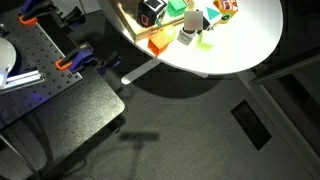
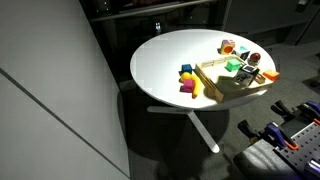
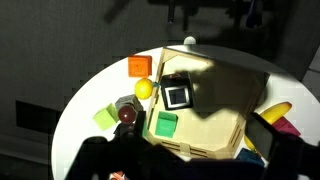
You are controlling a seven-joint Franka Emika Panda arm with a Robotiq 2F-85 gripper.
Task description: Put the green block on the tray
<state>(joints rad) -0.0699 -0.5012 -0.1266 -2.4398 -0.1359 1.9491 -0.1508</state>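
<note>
Green cube looks parked on the tray already, hand empty

In the wrist view the robot's dark two-fingered hand [image 3: 190, 165] hangs closest, spread wide with nothing in it, well above everything. Below it the small medium-green cube [image 3: 163, 124] sits inside the flat pale-tan wooden tray [image 3: 215, 115], just within the tray's rim, beside a black-and-white block [image 3: 177, 93] that's also on the tray. Further out, off the tray on the round white surface [image 3: 85, 95], there's an orange block [image 3: 138, 66]. So I'd call the placing done; all that's left, I guess, is backing away.
</note>
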